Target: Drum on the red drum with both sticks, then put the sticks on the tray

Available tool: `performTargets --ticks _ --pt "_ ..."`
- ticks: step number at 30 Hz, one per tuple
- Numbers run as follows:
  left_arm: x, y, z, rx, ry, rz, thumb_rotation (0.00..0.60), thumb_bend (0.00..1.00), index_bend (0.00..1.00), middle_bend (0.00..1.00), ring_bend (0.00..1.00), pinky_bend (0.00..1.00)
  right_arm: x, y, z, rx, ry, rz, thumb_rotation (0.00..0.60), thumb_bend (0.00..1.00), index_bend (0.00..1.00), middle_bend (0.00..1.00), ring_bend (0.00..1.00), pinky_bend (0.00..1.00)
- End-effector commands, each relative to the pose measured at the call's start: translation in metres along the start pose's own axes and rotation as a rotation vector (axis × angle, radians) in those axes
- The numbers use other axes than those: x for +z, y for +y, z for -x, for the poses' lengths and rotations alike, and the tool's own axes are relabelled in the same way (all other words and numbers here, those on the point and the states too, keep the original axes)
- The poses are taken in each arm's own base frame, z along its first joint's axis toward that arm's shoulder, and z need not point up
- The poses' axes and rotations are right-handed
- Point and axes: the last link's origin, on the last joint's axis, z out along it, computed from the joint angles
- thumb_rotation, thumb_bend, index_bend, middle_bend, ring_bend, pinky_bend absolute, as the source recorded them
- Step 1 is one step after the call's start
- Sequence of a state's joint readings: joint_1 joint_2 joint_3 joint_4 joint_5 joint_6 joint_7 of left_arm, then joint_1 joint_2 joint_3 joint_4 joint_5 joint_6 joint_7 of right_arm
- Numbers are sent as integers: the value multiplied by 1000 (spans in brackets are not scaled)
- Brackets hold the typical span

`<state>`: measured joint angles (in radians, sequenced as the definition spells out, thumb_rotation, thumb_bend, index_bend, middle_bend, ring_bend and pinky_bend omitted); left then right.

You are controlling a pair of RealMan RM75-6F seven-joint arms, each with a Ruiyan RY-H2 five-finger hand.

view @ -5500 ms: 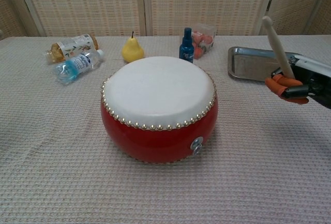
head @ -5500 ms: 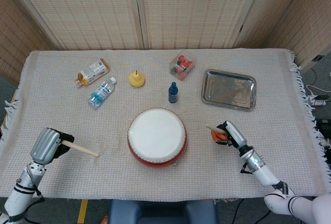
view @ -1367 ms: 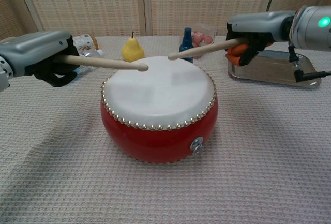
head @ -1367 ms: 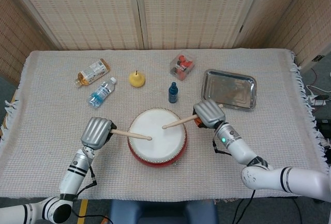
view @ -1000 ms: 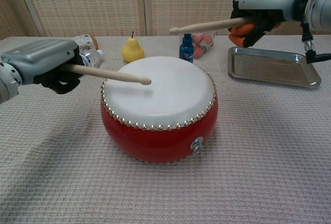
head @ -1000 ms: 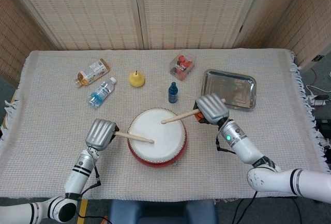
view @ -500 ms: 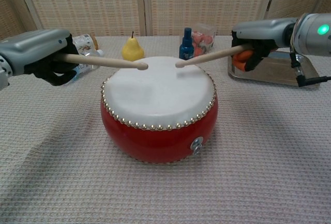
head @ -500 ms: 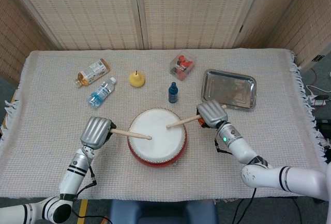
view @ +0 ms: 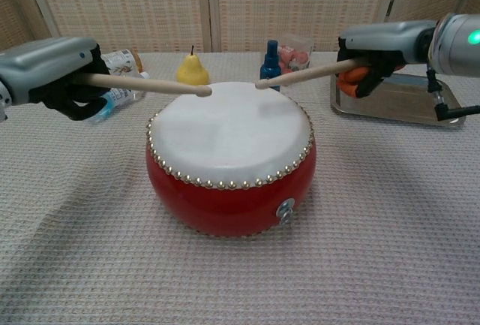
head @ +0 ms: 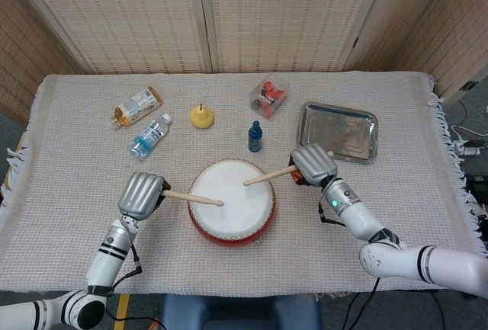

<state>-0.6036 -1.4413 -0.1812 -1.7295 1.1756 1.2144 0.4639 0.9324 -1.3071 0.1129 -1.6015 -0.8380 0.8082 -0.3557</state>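
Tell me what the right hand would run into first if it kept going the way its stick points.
Probably the other stick. The right hand aims its stick across the red drum toward the left hand. The tips look close, though their relative height is unclear.

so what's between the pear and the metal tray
In the head view, the blue bottle stands between the pear and the tray, with the clear box of red pieces just behind that line.

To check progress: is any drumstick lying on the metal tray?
No, the metal tray holds nothing; both hands grip their sticks over the drum.
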Motion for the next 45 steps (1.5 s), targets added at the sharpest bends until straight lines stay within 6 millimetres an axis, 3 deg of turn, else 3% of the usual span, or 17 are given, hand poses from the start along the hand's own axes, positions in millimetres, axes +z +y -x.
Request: performTargets --ticks 1,6,12,15,29,36,40,45 --pt "-2 -3 -13 -29 37 -2 600 810 1000 1000 1000 1000 7 3 21 -60 -75 23 600 930 1000 1000 1000 1000" --pt "0 -1 1 -11 -10 3 600 810 1000 1000 1000 1000 4 -7 3 -10 -6 5 600 930 1000 1000 1000 1000" --pt "6 4 33 90 -91 14 600 810 1000 1000 1000 1000 -12 -19 -29 50 106 -58 600 930 1000 1000 1000 1000" --pt "5 5 41 130 -139 23 600 810 1000 1000 1000 1000 -15 -20 -33 67 116 -65 600 930 1000 1000 1000 1000" --pt "-8 -12 -23 -54 76 -11 600 810 1000 1000 1000 1000 5 5 23 -64 -86 41 600 930 1000 1000 1000 1000" --pt "-14 -29 -31 -81 94 -42 600 810 1000 1000 1000 1000 -4 8 -1 61 28 41 600 930 1000 1000 1000 1000" --pt "-20 -39 -33 -90 99 -59 600 809 1000 1000 1000 1000 -12 37 -20 139 107 96 600 930 1000 1000 1000 1000" --pt "-24 -45 -35 -90 100 -67 600 810 1000 1000 1000 1000 -8 82 -20 194 135 189 600 930 1000 1000 1000 1000"
